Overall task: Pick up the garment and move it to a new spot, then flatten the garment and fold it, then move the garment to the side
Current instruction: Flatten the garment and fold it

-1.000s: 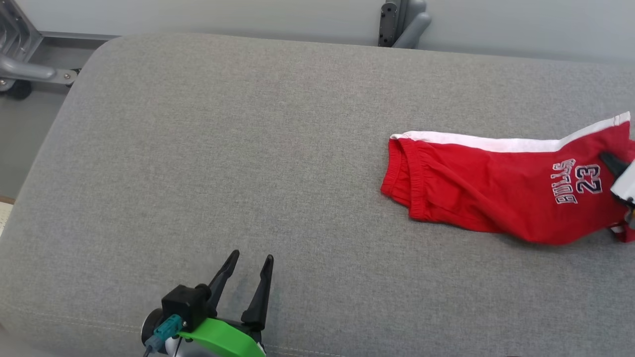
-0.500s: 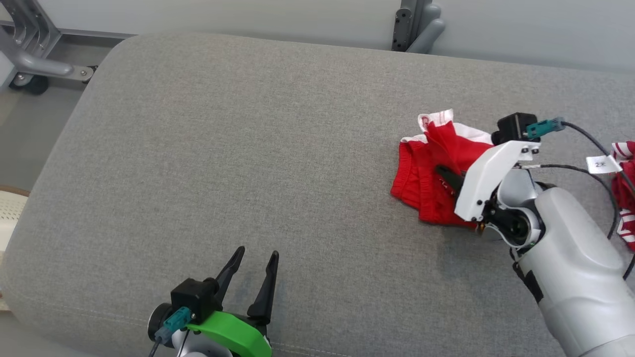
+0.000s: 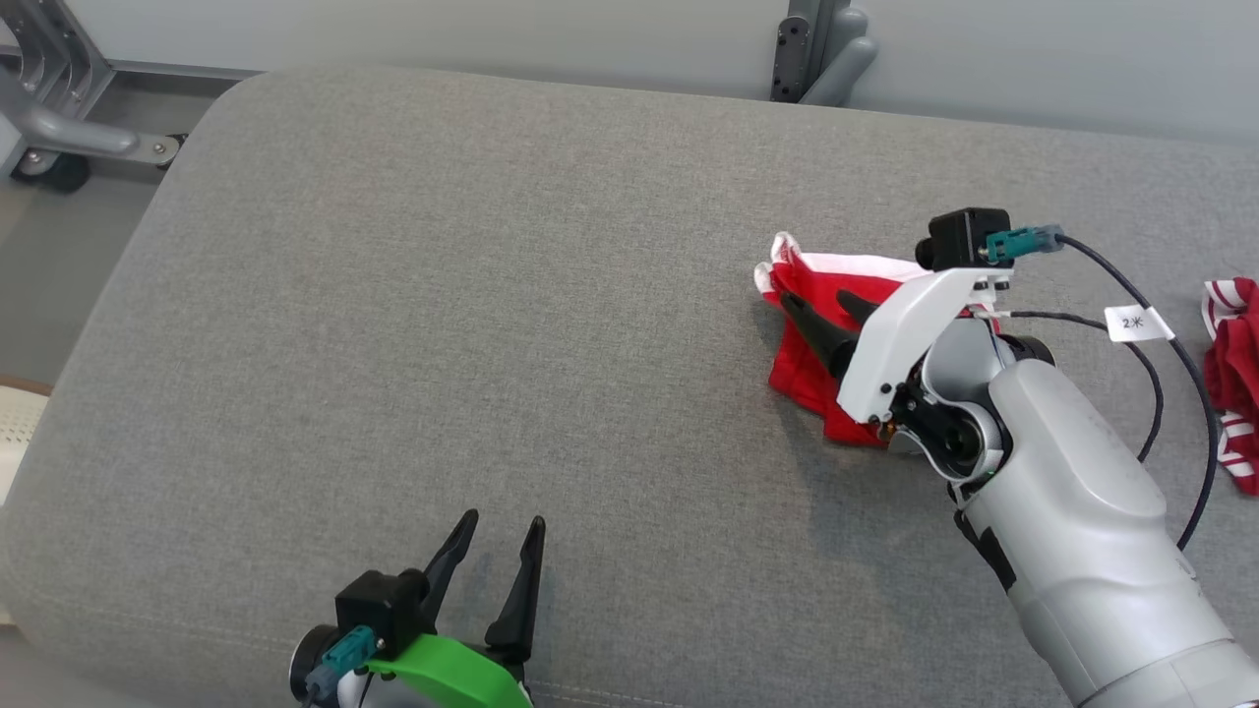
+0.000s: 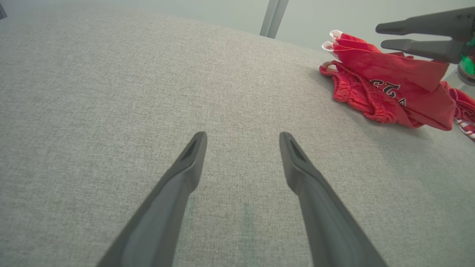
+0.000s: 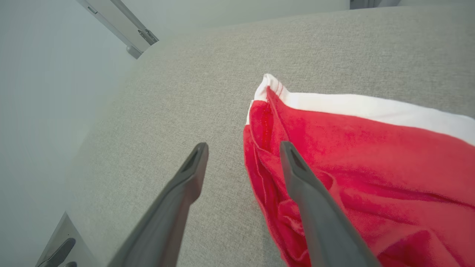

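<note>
The garment [image 3: 805,346] is a pair of red shorts with a white side stripe, lying folded over itself on the right half of the grey cushion [image 3: 472,295]. My right gripper [image 3: 814,298] hovers over its left end, open, with the fabric lying loose under the fingers. In the right wrist view the right gripper [image 5: 243,145] stands open with one finger over the garment [image 5: 371,148] and the other over bare cushion. My left gripper [image 3: 504,518] is open near the cushion's front edge, well apart. The left wrist view has the left gripper [image 4: 242,135] open, the garment [image 4: 386,96] far right, and the right gripper [image 4: 379,36] above it.
A second red cloth with white stripes [image 3: 1234,379] lies at the cushion's right edge. A grey wheeled metal frame [image 3: 59,133] stands beyond the far left corner and a grey bracket [image 3: 821,49] behind the back edge. The right wrist's black cable with a tag [image 3: 1136,323] loops over the cushion.
My right gripper carried the garment's right end leftward over the rest, folding it, then opened and let the fabric go. The camera shifted slightly. The left gripper stayed put.
</note>
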Controlling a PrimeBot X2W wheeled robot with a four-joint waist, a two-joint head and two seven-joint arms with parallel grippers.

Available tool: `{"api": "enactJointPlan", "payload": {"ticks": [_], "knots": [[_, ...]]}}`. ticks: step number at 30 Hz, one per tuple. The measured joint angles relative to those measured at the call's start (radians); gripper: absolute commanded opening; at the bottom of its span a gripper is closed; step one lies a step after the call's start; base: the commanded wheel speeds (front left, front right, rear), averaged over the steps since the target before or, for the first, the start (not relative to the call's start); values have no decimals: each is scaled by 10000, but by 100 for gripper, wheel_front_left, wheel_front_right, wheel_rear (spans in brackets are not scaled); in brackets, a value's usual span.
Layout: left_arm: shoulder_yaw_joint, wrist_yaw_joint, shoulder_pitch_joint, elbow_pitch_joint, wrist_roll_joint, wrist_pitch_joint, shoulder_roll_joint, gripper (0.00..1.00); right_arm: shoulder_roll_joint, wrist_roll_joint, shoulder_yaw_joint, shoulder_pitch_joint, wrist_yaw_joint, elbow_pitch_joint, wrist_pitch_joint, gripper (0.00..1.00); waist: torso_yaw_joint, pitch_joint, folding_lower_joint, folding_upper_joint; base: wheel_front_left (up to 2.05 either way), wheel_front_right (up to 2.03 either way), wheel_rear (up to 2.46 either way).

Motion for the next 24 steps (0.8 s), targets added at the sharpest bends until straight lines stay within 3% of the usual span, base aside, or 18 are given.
{"api": "enactJointPlan", "payload": {"ticks": [4,8,9,10,11,14,18,24], "knots": [[150,-8,161,-4,15,-2,-2,100,-102,431,209,131,2,-1327,15,100,-114,-72,0,0,0,0,0],[460,-10,396,-174,31,-2,2,100,-1103,391,-140,303,2,-3442,-96,100,-375,-142,0,0,0,0,0],[525,-10,419,-211,42,0,0,100,-1386,255,-362,365,0,-3789,-121,85,-443,-141,0,0,0,0,0],[564,-10,437,-267,77,-2,-8,100,-1659,59,-640,473,0,-4098,-267,33,-505,-126,0,0,0,0,0],[581,-10,446,-311,90,0,-19,100,-1843,-123,-953,583,0,-4288,-428,0,-550,-90,0,0,0,0,0],[487,-12,423,-456,90,0,-67,100,-2376,-1252,-1540,1260,0,-4288,-1455,0,-632,174,0,0,0,0,0],[313,-12,247,-487,2,0,-115,100,-2535,-2516,-1106,1906,0,-3204,-3346,0,-593,506,0,0,0,0,0],[194,-12,-21,-391,-92,0,-144,100,-1956,-3377,-401,1924,6,-368,-5442,0,-343,855,0,0,0,0,0]]}}
